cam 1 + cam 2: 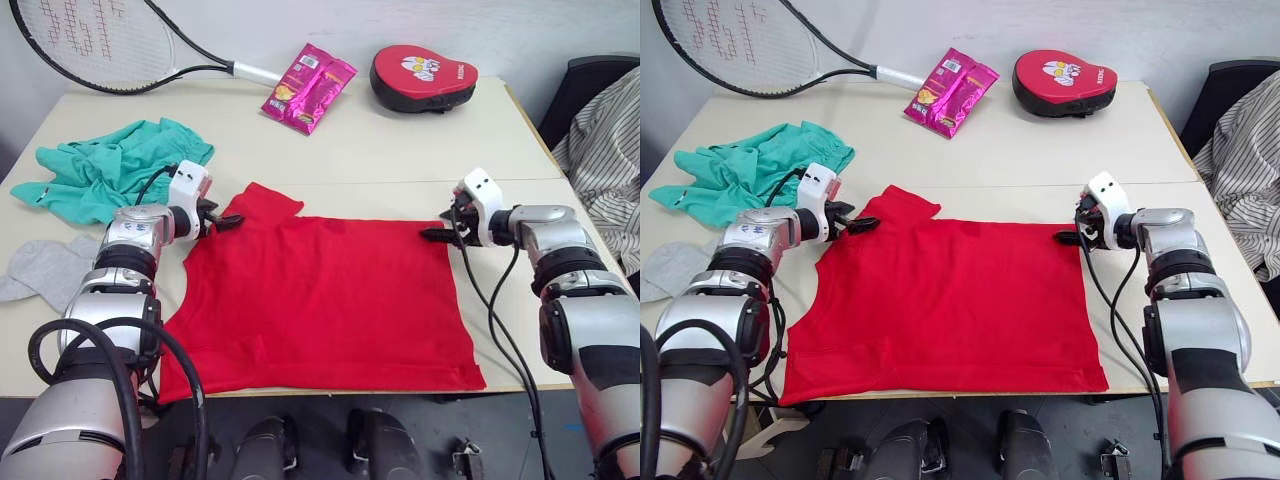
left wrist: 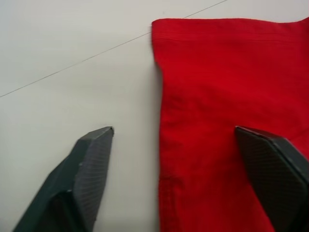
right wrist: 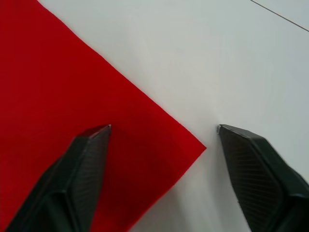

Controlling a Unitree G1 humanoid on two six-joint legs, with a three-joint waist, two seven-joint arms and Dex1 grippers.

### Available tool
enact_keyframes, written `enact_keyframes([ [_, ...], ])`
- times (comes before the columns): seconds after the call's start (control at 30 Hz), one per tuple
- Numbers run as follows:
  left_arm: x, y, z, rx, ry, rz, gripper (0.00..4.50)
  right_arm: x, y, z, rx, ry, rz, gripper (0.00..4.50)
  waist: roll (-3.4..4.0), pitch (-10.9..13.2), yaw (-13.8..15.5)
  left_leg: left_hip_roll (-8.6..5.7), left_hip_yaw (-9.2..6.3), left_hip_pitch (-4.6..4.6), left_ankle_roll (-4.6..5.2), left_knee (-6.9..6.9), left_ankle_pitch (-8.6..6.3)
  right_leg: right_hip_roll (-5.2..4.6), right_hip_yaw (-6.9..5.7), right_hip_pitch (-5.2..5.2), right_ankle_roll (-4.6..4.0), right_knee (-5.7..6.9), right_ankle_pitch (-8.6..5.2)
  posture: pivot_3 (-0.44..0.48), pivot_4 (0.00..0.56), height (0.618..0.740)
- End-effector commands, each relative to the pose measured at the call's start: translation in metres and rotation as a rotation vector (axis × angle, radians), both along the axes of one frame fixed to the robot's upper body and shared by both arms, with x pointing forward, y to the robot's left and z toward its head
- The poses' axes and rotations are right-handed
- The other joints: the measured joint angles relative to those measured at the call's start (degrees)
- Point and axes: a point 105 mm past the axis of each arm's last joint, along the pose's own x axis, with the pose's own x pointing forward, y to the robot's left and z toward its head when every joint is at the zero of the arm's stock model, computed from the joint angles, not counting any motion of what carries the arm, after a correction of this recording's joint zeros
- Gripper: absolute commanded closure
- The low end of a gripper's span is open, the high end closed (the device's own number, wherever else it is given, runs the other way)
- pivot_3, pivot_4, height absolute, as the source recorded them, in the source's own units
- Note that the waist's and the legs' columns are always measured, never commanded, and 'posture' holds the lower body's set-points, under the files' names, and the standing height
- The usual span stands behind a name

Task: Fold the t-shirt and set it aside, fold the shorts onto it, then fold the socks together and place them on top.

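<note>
Red t-shirt (image 1: pixel 320 300) is lying flat across the near middle of the bench (image 1: pixel 400 140), one side reaching the near edge, one sleeve sticking out toward the far left. We're seeing it folded or doubled, with a straight right-hand edge ending in a sharp far-right corner.

Left gripper (image 2: pixel 171 133) is sitting at the sleeve, jaws standing wide: one finger over bare bench, the other over red cloth, sleeve edge running between them. Nothing is being pinched. In the head view that gripper (image 1: pixel 228 220) is pointing in at the sleeve from the left.

Right gripper (image 3: pixel 164 128) is hovering at the shirt's far-right corner, jaws also wide, one finger over the cloth and one over bare bench, the corner tip lying between them. From the head view it (image 1: pixel 435 233) is pointing in from the right.

Teal shorts (image 1: pixel 110 165) are lying bunched near the left edge of the bench, well apart from the shirt. Grey socks (image 1: pixel 45 270) are lying at the near-left edge, beside our left arm.

Along the far edge we're seeing a tennis racket (image 1: pixel 110 45) at the far-left corner, a pink snack packet (image 1: pixel 308 87) near the middle and a red pad (image 1: pixel 422 76) to its right. Striped cloth (image 1: pixel 605 150) is hanging off a chair past the right edge.
</note>
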Motion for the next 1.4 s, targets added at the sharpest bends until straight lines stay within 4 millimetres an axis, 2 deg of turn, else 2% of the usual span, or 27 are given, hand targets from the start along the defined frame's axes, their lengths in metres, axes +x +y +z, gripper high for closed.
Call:
enact_keyframes([
  [0.03,-0.001,-0.001,-0.001,-0.027,0.017,-0.002,1.86,-0.001,0.002,0.002,0.011,-0.004,0.023,2.29,0.0,0.0,-0.12,0.0,-0.01,0.0,0.0,0.0,0.0,-0.01,0.01,0.0,0.0,0.02,0.0,0.0,0.15,0.74],
  [0.23,-0.003,0.003,-0.003,-0.014,0.014,-0.008,3.73,-0.004,0.002,0.003,0.022,0.001,0.043,4.39,0.0,0.0,-0.31,0.0,-0.02,0.0,0.0,0.01,0.0,0.0,0.01,0.0,0.0,0.03,0.0,0.0,0.15,0.74],
  [0.3,-0.003,0.003,-0.004,-0.001,0.005,-0.014,4.35,-0.004,0.001,0.003,0.023,0.0,0.048,4.5,0.0,0.0,-0.32,0.0,-0.02,0.0,0.0,0.01,0.0,-0.01,0.01,0.0,0.0,0.04,0.0,0.0,0.15,0.74],
  [0.33,-0.001,0.002,0.0,-0.011,-0.015,-0.013,4.45,-0.005,0.002,0.005,0.03,-0.005,0.061,4.5,0.0,0.0,-0.31,0.0,-0.02,0.0,0.0,0.01,0.0,-0.01,0.01,0.0,0.0,0.04,0.0,0.0,0.15,0.74],
  [0.43,0.003,-0.002,0.012,-0.06,-0.066,-0.006,4.45,-0.004,0.004,0.008,0.048,-0.023,0.072,4.5,0.0,0.0,-0.33,0.0,-0.02,0.0,0.0,0.02,0.0,-0.01,0.01,-0.01,0.0,0.04,0.0,0.0,0.15,0.74],
  [0.57,0.004,0.003,0.029,-0.11,-0.148,-0.001,4.45,-0.003,0.006,0.022,0.093,-0.086,0.094,4.5,0.0,0.0,-0.4,0.0,-0.02,-0.01,0.0,0.02,0.0,-0.02,0.01,-0.02,0.0,0.05,0.0,0.0,0.15,0.74],
  [0.7,-0.004,0.016,0.039,-0.122,-0.184,-0.042,4.45,-0.008,0.003,0.035,0.111,-0.174,0.157,4.5,0.0,0.0,-0.46,0.0,-0.02,-0.01,0.0,0.02,0.0,-0.01,0.0,-0.02,0.0,0.05,0.0,0.0,0.15,0.74],
  [0.83,-0.013,0.026,0.044,-0.11,-0.192,-0.091,4.45,-0.014,-0.006,0.04,0.128,-0.196,0.17,4.5,0.0,0.0,-0.47,-0.01,0.01,0.0,0.0,0.0,0.0,0.02,-0.02,-0.03,0.0,0.04,0.0,0.0,0.15,0.74],
  [1.03,-0.028,0.038,0.037,-0.074,-0.192,-0.139,4.45,-0.024,-0.017,0.038,0.167,-0.204,0.183,4.5,0.0,0.0,-0.46,0.0,0.0,0.0,0.0,0.04,0.0,0.01,0.0,-0.02,0.0,0.06,0.0,0.0,0.15,0.74],
  [1.23,-0.052,0.036,0.019,-0.027,-0.171,-0.246,4.45,-0.038,-0.02,0.03,0.193,-0.196,0.229,4.5,0.0,0.0,-0.44,0.0,-0.03,0.0,0.0,0.11,0.0,-0.03,0.31,-0.02,0.0,0.14,0.0,0.0,0.15,0.74],
  [1.4,-0.072,0.033,0.005,0.015,-0.148,-0.261,4.45,-0.051,-0.022,0.016,0.188,-0.196,0.247,4.5,0.0,0.0,-0.27,0.02,-0.05,-0.01,0.0,0.21,0.0,-0.07,0.49,-0.01,0.0,0.2,0.0,0.0,0.15,0.74],
])
